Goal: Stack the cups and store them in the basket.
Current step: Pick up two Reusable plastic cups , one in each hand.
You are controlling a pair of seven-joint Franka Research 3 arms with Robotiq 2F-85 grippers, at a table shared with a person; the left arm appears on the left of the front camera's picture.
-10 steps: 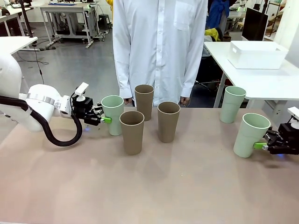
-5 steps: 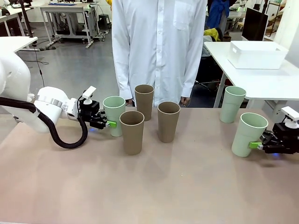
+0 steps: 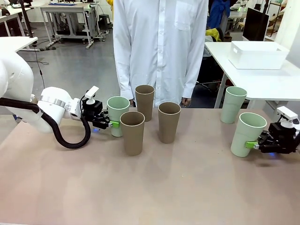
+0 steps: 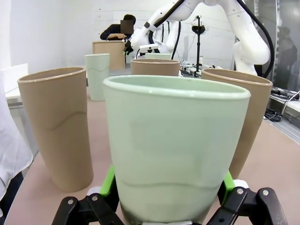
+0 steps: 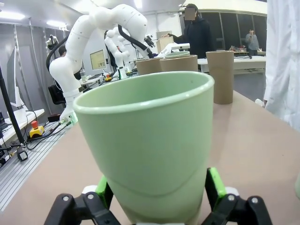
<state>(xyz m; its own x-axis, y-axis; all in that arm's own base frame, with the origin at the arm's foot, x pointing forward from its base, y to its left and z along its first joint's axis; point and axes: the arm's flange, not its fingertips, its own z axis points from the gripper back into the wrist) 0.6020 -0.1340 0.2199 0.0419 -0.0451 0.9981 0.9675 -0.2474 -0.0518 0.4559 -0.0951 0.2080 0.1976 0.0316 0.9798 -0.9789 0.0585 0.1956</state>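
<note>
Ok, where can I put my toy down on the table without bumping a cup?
The whole near strip of the table, in front of the brown cups, is bare. There's also a gap between the right brown cup and the tilted green cup. It's crowded around the left green cup.

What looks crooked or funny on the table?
The right mint cup, held by the right gripper, leans over. The other cups stand upright, including the left mint cup in the left gripper. Nothing is spilled.

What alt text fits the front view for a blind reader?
The left hand grips an upright mint cup and the right hand a tilted mint cup at a tan table. Three brown cups stand between them, a person in white behind.
</note>
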